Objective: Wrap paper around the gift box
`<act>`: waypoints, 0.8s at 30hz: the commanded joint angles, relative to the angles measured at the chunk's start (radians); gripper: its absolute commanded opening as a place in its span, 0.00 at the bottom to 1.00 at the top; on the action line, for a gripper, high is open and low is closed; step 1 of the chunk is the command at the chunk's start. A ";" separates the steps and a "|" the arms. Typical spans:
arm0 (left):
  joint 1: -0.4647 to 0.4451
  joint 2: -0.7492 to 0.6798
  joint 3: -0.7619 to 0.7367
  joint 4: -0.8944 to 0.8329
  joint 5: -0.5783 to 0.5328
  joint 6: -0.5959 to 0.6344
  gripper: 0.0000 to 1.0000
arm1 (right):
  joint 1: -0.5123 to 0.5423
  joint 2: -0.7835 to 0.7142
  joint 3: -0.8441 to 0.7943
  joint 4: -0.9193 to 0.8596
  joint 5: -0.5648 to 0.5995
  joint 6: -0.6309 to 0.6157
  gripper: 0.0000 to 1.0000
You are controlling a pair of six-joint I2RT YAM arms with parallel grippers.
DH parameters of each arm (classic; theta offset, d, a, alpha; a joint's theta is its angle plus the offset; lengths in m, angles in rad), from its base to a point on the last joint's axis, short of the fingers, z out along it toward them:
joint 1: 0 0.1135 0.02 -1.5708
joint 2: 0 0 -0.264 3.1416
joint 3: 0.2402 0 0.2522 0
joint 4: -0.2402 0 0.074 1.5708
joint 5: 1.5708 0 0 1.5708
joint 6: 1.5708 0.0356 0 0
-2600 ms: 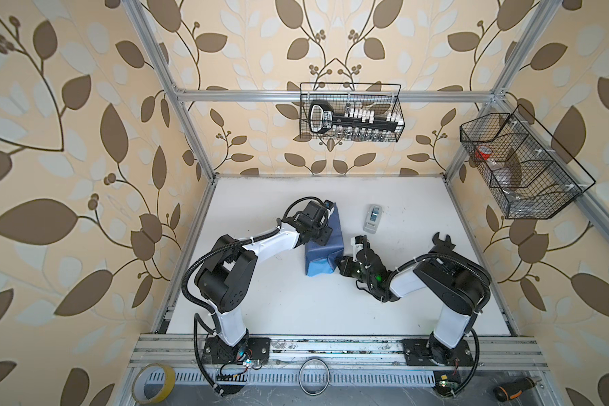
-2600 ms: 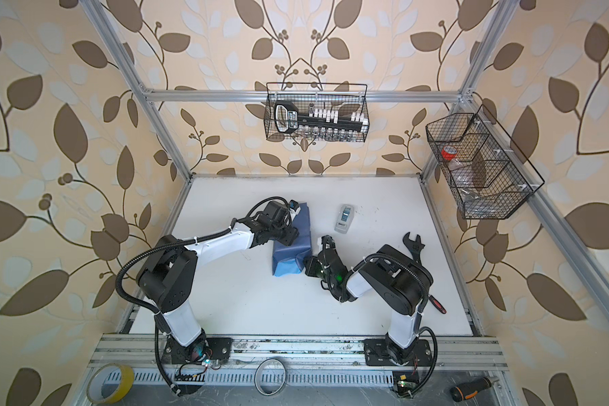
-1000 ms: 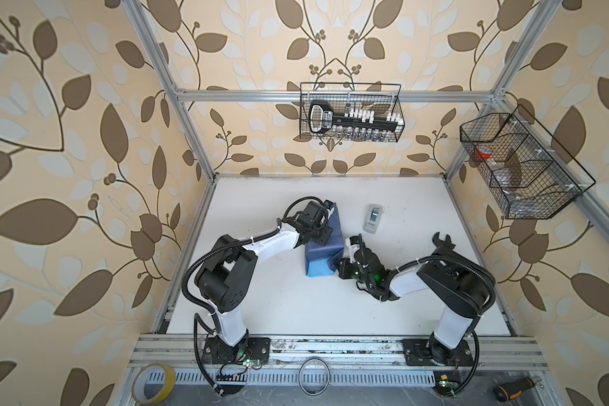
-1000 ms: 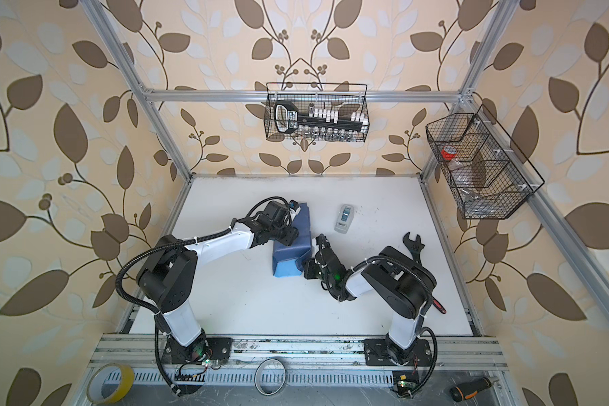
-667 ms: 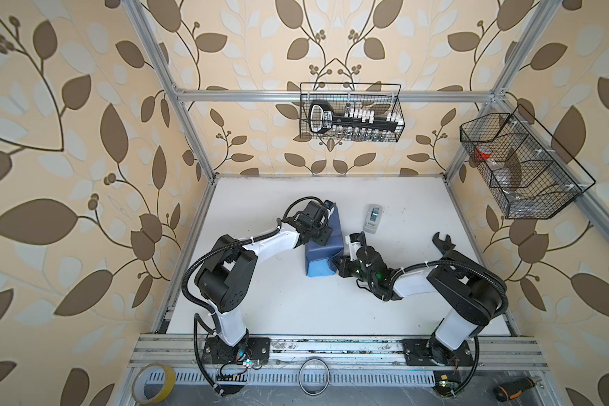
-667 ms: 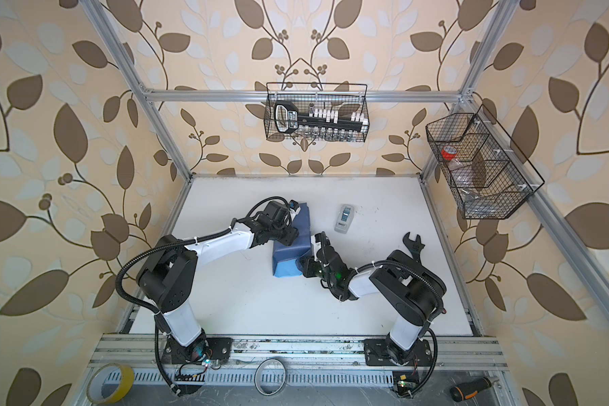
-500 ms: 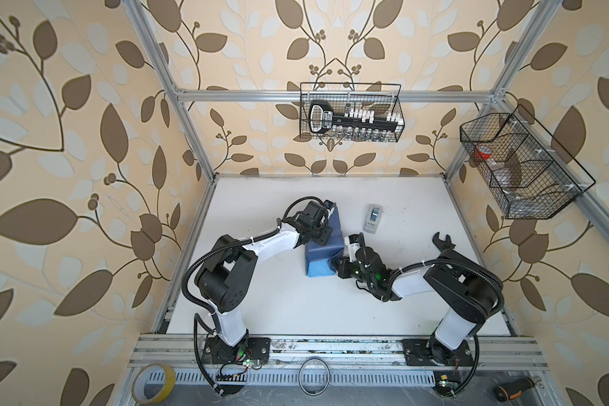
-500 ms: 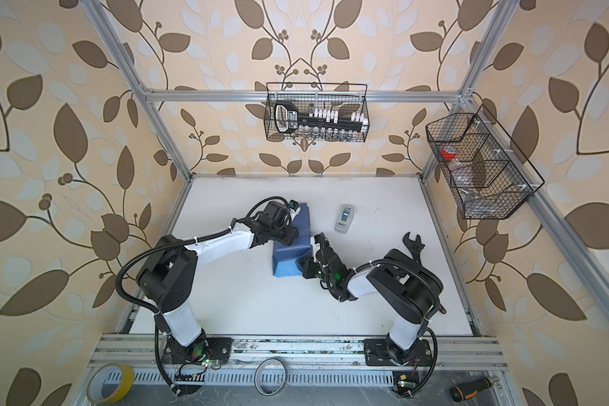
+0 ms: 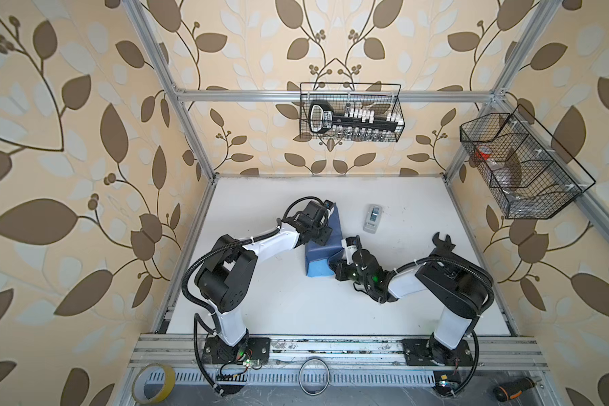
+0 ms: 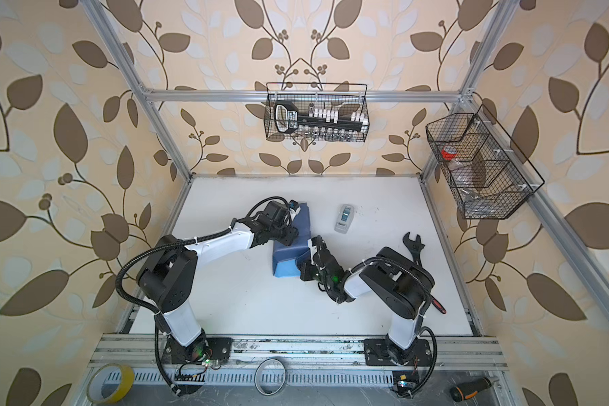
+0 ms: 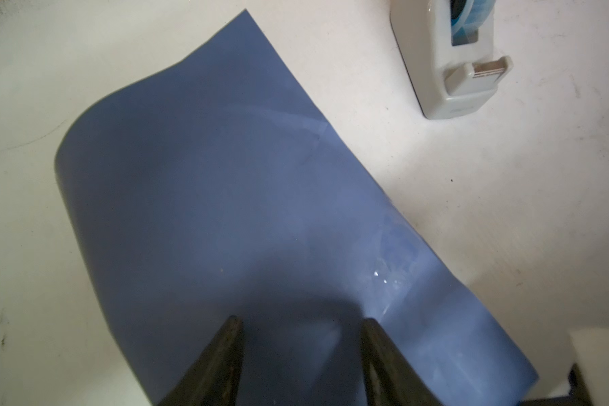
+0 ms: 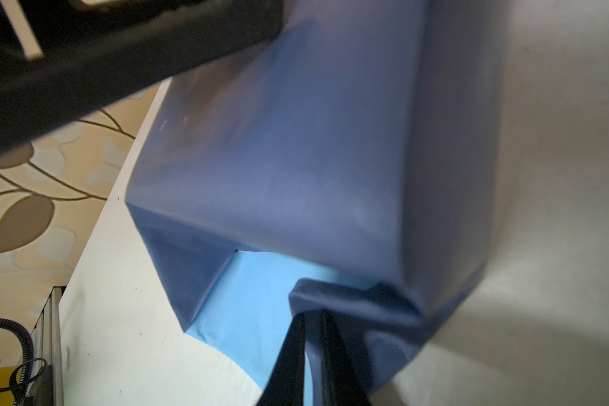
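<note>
The paper [image 9: 316,262] [image 10: 286,258] lies folded over into a slate-blue parcel mid-table, its light blue side showing at the near end [image 12: 257,298]. The gift box is hidden under it. My left gripper [image 9: 326,239] [image 10: 290,238] [image 11: 301,323] rests open on top of the parcel, fingertips spread on the paper [image 11: 208,175]. At the parcel's near right corner my right gripper [image 9: 334,265] [image 10: 301,269] [image 12: 312,316] is shut on a bunched fold of the paper [image 12: 296,158].
A grey tape dispenser [image 9: 372,218] [image 10: 344,218] [image 11: 450,63] stands behind and right of the parcel. A black wrench [image 9: 443,242] [image 10: 413,244] lies by the right arm. Wire baskets [image 9: 350,116] [image 9: 521,168] hang on the back and right walls.
My right gripper is still at the parcel's near right corner and grips the paper fold. The left arm has stayed put on top.
</note>
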 commanded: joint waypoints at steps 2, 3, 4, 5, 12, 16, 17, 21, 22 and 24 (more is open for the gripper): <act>0.004 0.060 -0.033 -0.120 0.034 -0.010 0.54 | 0.007 0.024 0.029 0.025 0.039 0.012 0.13; 0.004 0.061 -0.033 -0.121 0.035 -0.010 0.54 | 0.007 0.025 0.030 0.026 0.044 0.012 0.13; 0.004 0.062 -0.031 -0.120 0.035 -0.010 0.54 | 0.008 0.030 0.030 0.028 0.049 0.012 0.13; 0.004 0.062 -0.031 -0.120 0.035 -0.010 0.54 | 0.007 0.033 0.030 0.030 0.053 0.012 0.13; 0.004 0.062 -0.031 -0.122 0.037 -0.009 0.54 | 0.007 0.053 0.040 0.038 0.092 0.011 0.13; 0.004 0.062 -0.032 -0.121 0.035 -0.009 0.54 | 0.007 0.068 0.043 0.038 0.113 0.011 0.13; 0.004 0.062 -0.032 -0.123 0.034 -0.009 0.54 | 0.007 0.075 0.042 0.038 0.119 0.013 0.13; 0.005 0.064 -0.032 -0.122 0.034 -0.008 0.54 | 0.007 0.097 0.047 0.040 0.121 0.015 0.14; 0.004 0.066 -0.032 -0.124 0.034 -0.009 0.54 | 0.007 0.099 0.046 0.040 0.122 0.014 0.14; 0.004 0.065 -0.030 -0.123 0.034 -0.009 0.54 | 0.006 0.102 0.041 0.037 0.130 0.012 0.14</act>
